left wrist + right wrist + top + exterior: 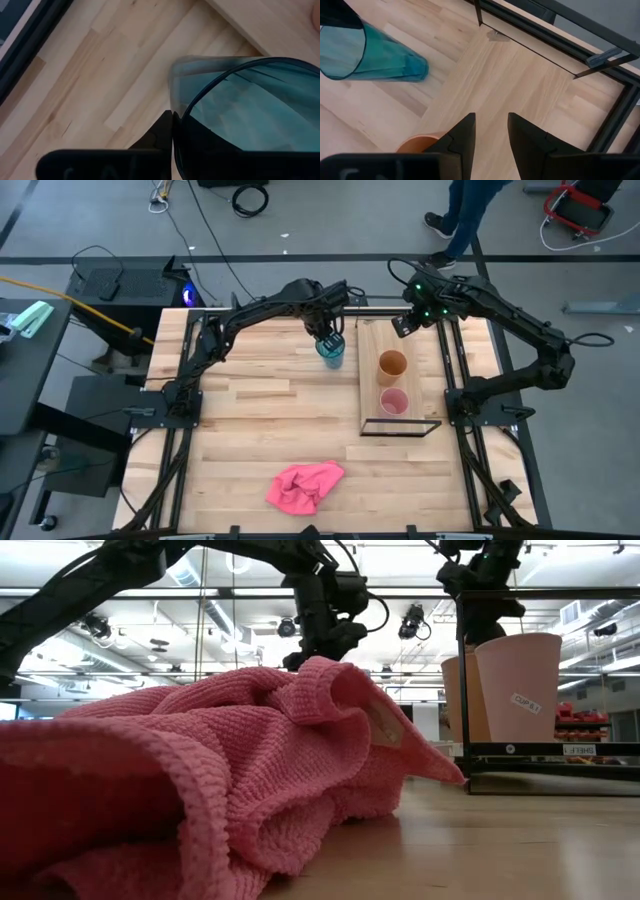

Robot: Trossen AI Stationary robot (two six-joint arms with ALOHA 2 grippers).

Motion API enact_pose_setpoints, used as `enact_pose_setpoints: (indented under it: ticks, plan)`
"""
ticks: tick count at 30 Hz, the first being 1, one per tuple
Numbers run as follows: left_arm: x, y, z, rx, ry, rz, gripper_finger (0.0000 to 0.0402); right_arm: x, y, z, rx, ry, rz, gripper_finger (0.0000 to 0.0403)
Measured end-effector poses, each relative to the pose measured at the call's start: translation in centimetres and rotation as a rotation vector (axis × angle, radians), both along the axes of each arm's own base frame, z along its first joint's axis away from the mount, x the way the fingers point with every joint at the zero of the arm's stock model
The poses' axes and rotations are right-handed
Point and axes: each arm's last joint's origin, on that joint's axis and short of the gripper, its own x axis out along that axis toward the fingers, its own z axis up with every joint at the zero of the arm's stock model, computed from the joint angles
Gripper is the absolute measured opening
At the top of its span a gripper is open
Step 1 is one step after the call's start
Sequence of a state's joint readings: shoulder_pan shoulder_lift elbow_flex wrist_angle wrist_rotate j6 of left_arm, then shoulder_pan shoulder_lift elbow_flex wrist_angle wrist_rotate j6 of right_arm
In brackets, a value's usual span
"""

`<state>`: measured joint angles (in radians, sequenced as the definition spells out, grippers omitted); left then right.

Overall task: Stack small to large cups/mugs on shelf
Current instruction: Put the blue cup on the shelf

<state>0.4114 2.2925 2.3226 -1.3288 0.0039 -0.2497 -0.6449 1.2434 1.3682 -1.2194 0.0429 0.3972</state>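
The tall translucent teal cup [331,352] is upright just left of the shelf [422,380], a light board with a black wire frame. My left gripper [325,332] is shut on the cup's rim. The orange cup [392,365] and the small pink cup [394,402] stand side by side on the shelf, base down. My right gripper [491,135] hangs open over the shelf's far end, beyond the orange cup [417,145], and touches nothing. In the low view the pink cloth hides the teal cup. My left gripper has the teal cup by its rim [176,112], coming from above and pointing down. One finger [164,131] lies against the outside of the wall. The other shows only as a dark shape behind the teal wall. The cup hangs upright; whether its base touches the table I cannot tell.
A crumpled pink cloth [305,485] lies near the table's near edge and fills the low view [200,770]. The shelf's wire frame [400,427] rises at its near end, and black rails run along the table's far edge [555,30]. Bare planks stretch left of the teal cup.
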Motion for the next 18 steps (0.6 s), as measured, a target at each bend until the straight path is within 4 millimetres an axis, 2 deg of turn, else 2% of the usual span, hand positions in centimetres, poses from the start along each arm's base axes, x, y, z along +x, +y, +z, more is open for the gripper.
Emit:
enact_pose_setpoints:
  ticks: [4, 18]
  plan:
    - [0.11, 0.06, 0.03, 0.003, -0.013, -0.001, 0.0024, 0.03, -0.02, 0.02, -0.004, -0.002, 0.003, 0.0121]
    - [0.09, 0.22, 0.06, -0.002, -0.021, -0.01, 0.0068, 0.05, -0.04, 0.03, -0.007, -0.003, 0.007, 0.0121]
